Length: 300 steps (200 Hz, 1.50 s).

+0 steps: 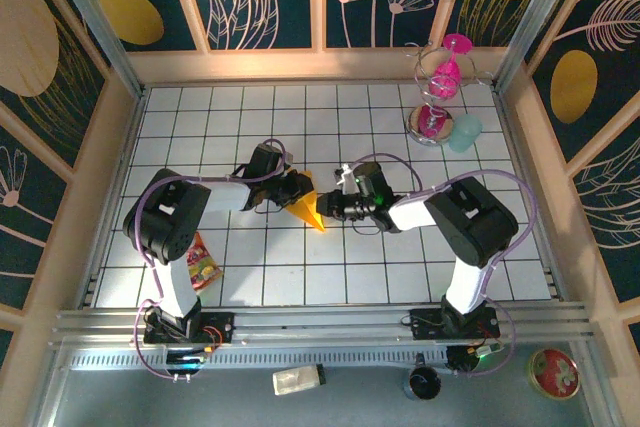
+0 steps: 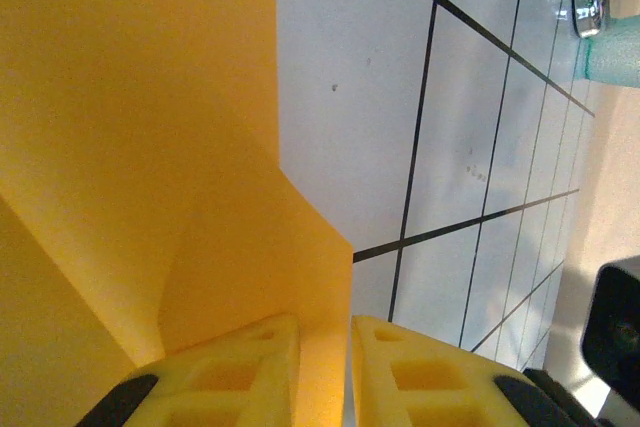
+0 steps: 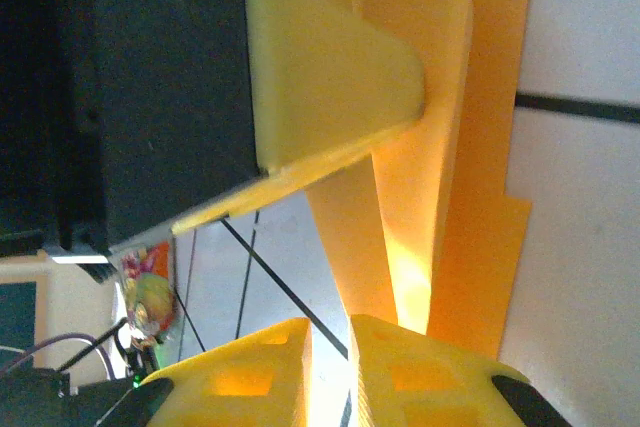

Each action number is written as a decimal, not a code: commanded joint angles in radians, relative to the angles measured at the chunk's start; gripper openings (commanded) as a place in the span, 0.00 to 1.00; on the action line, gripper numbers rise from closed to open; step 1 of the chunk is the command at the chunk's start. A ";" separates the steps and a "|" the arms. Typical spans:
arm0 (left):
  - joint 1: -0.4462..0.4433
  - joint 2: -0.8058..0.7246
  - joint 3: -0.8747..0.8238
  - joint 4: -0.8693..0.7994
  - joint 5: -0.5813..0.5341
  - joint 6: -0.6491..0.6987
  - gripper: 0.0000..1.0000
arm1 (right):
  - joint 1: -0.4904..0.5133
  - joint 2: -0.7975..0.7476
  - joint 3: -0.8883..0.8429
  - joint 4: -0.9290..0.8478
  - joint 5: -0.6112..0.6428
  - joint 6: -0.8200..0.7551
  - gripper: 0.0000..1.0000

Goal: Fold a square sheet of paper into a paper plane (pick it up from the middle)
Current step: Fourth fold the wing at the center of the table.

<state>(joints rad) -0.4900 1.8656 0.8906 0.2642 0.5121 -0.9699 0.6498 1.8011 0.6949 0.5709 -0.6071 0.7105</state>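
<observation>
Although the paper [image 1: 309,213] is no longer a flat square, it does not yet read as a finished plane. It sits near the middle of the tiled surface [image 1: 400,267], held between the two arms, and the overhead view shows a narrow orange-yellow wedge coming to a point toward the near edge. Both wrist views show several stacked layers with stepped edges, so I judge that most of the creasing is done and the wings and final shaping remain.

The left fingers [image 2: 240,375] are pressed nearly together with an edge of the paper pinched between them. The right fingers [image 3: 420,377] are clamped on it in the same way, from the other side.

Much of the fold is hard to read. From above, the ends of the arms cover part of it. Each wrist view crops the paper, so its full outline is cut off. I cannot tell whether the tip rests on the surface or hangs just above it.
</observation>
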 commanded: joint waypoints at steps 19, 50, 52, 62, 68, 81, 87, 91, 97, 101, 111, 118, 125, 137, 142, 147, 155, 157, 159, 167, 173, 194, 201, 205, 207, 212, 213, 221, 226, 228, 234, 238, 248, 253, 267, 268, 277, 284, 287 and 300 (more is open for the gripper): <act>0.004 0.019 0.008 -0.021 -0.008 0.020 0.20 | 0.029 0.014 0.024 -0.055 0.010 -0.043 0.18; 0.004 0.024 0.008 -0.021 -0.007 0.022 0.20 | 0.034 0.027 0.034 -0.075 0.018 -0.051 0.17; 0.004 0.025 0.008 -0.021 -0.006 0.022 0.20 | 0.034 0.028 0.035 -0.077 0.018 -0.052 0.18; 0.004 0.026 0.009 -0.021 -0.007 0.022 0.20 | 0.034 0.031 0.037 -0.082 0.020 -0.053 0.17; 0.004 0.025 0.009 -0.022 -0.007 0.022 0.20 | 0.034 0.033 0.038 -0.082 0.019 -0.052 0.17; 0.004 0.027 0.010 -0.020 -0.008 0.022 0.20 | 0.034 0.037 0.041 -0.089 0.021 -0.054 0.17; 0.004 0.028 0.010 -0.021 -0.008 0.023 0.20 | 0.036 0.041 0.042 -0.090 0.021 -0.054 0.17; 0.004 0.029 0.010 -0.022 -0.007 0.023 0.20 | 0.035 0.040 0.041 -0.091 0.021 -0.054 0.17; 0.003 0.029 0.008 -0.022 -0.007 0.023 0.20 | 0.036 0.042 0.041 -0.093 0.024 -0.054 0.17; 0.004 0.029 0.008 -0.021 -0.006 0.022 0.20 | 0.036 0.042 0.041 -0.097 0.027 -0.055 0.17; 0.004 0.030 0.008 -0.021 -0.006 0.022 0.20 | 0.036 0.042 0.041 -0.101 0.031 -0.056 0.17; 0.004 0.031 0.009 -0.021 -0.006 0.023 0.20 | 0.036 0.042 0.041 -0.103 0.033 -0.057 0.17; 0.004 0.032 0.010 -0.020 -0.007 0.023 0.20 | 0.036 0.042 0.043 -0.104 0.036 -0.057 0.17; 0.004 0.034 0.012 -0.020 -0.004 0.023 0.20 | 0.036 0.043 0.043 -0.108 0.041 -0.058 0.17; 0.004 0.035 0.013 -0.018 -0.004 0.023 0.20 | 0.036 0.042 0.043 -0.111 0.044 -0.058 0.17; 0.004 0.036 0.012 -0.016 -0.003 0.023 0.20 | 0.035 0.042 0.043 -0.113 0.047 -0.059 0.17; 0.004 0.038 0.013 -0.014 -0.001 0.023 0.20 | 0.036 0.040 0.043 -0.116 0.050 -0.060 0.17; 0.004 0.038 0.014 -0.013 0.000 0.023 0.20 | 0.036 0.039 0.043 -0.117 0.051 -0.060 0.17; 0.004 0.038 0.014 -0.014 -0.001 0.023 0.20 | 0.036 0.038 0.043 -0.118 0.052 -0.060 0.17; 0.005 0.040 0.016 -0.014 0.001 0.023 0.20 | 0.036 0.038 0.043 -0.120 0.052 -0.060 0.17; 0.004 0.041 0.014 -0.012 0.001 0.023 0.20 | 0.036 0.039 0.043 -0.120 0.051 -0.061 0.17; 0.004 0.045 0.015 -0.009 0.005 0.023 0.20 | 0.035 0.040 0.043 -0.125 0.052 -0.062 0.17; 0.004 0.046 0.016 -0.007 0.005 0.023 0.20 | 0.035 0.040 0.043 -0.125 0.053 -0.062 0.17; 0.004 0.047 0.017 -0.008 0.005 0.023 0.20 | 0.036 0.040 0.043 -0.125 0.053 -0.062 0.17; 0.004 0.047 0.016 -0.008 0.004 0.023 0.20 | 0.036 0.041 0.043 -0.126 0.052 -0.062 0.17; 0.004 0.048 0.016 -0.008 0.005 0.023 0.20 | 0.036 0.041 0.044 -0.125 0.051 -0.062 0.17; 0.004 0.048 0.017 -0.008 0.005 0.023 0.20 | 0.036 0.040 0.044 -0.126 0.051 -0.062 0.17; 0.004 0.050 0.016 -0.008 0.004 0.023 0.20 | 0.036 0.038 0.044 -0.125 0.048 -0.062 0.17; 0.004 0.049 0.016 -0.008 0.005 0.023 0.20 | 0.036 0.036 0.043 -0.124 0.045 -0.062 0.17; 0.004 0.050 0.016 -0.008 0.005 0.023 0.20 | 0.036 0.034 0.043 -0.124 0.044 -0.062 0.17; 0.004 0.051 0.016 -0.007 0.005 0.025 0.21 | 0.036 0.027 0.043 -0.124 0.044 -0.062 0.17; 0.004 0.052 0.015 -0.007 0.005 0.025 0.20 | 0.036 0.021 0.043 -0.124 0.044 -0.062 0.17; 0.004 0.052 0.014 -0.007 0.006 0.024 0.20 | 0.036 0.001 0.040 -0.126 0.046 -0.061 0.17; 0.005 0.050 0.013 -0.008 0.006 0.025 0.20 | 0.036 -0.010 0.039 -0.127 0.047 -0.062 0.17; 0.004 0.047 0.013 -0.008 0.006 0.025 0.21 | 0.036 -0.038 0.040 -0.140 0.052 -0.065 0.17; 0.004 0.047 0.013 -0.007 0.005 0.024 0.21 | 0.036 -0.040 0.039 -0.141 0.052 -0.065 0.17; 0.004 0.046 0.011 -0.008 0.006 0.025 0.21 | 0.036 -0.050 0.040 -0.151 0.053 -0.068 0.17; 0.004 0.046 0.012 -0.008 0.006 0.025 0.21 | 0.038 -0.056 0.038 -0.159 0.055 -0.069 0.17; 0.004 0.045 0.011 -0.007 0.006 0.025 0.21 | 0.040 -0.057 0.037 -0.162 0.055 -0.071 0.17; 0.005 0.045 0.013 -0.006 0.006 0.024 0.21 | 0.046 -0.058 0.038 -0.178 0.056 -0.075 0.17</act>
<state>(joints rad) -0.4900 1.8992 0.8906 0.2646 0.5137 -0.9695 0.6777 1.7767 0.7193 0.4385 -0.5678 0.6594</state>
